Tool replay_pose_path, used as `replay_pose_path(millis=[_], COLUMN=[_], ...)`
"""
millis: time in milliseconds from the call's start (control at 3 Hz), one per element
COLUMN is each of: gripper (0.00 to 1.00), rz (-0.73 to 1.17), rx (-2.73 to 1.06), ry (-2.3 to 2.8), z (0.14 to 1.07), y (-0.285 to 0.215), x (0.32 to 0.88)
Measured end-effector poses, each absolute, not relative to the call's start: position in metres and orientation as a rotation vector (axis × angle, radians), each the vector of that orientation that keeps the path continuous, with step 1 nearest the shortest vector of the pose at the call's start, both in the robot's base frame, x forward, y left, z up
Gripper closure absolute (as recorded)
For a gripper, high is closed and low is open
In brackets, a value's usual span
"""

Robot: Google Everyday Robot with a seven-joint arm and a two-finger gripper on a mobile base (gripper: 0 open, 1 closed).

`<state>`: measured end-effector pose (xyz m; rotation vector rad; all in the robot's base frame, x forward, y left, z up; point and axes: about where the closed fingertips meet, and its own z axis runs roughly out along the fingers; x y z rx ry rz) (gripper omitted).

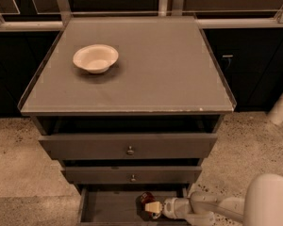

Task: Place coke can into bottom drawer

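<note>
A dark grey-brown desk (179, 79) with three drawers, seen from above and in front. A white bowl (95, 58) sits on its top surface toward 10 o'clock, well apart from everything else. Below the top, the upper drawer (85, 147) and the middle drawer (94, 174), each with a small round knob, stand slightly ajar.

At 6 o'clock in the view, the bottom drawer (108, 206) is pulled out, a shallow tray partly cut off by the lower edge. The coke can (146, 197), red with a silver end, is inside this drawer toward its right half, close under the front of the middle drawer. The robot's pale arm (212, 206) reaches in from 4 o'clock, and the claw (153, 207) sits right against the can on its 5 o'clock side. The claw is still clamped on the can; whether the can rests on the drawer floor cannot be told.

Judged risks from here: if the can is not yet resting on the floor, letting go could tip it or set it rolling. Pulling the claw back toward 4 o'clock might drag the can along or knock it over. Lifting straight up could strike the middle drawer's front edge, which hangs just above.
</note>
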<state>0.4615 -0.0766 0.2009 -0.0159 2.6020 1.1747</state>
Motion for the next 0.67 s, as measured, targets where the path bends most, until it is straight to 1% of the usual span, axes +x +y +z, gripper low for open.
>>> replay_pose_path(millis=[667], gripper=[1.0], rz=[1.15], rx=[-0.019], ry=[2.646], z=[0.175], y=[-0.071], x=[0.473])
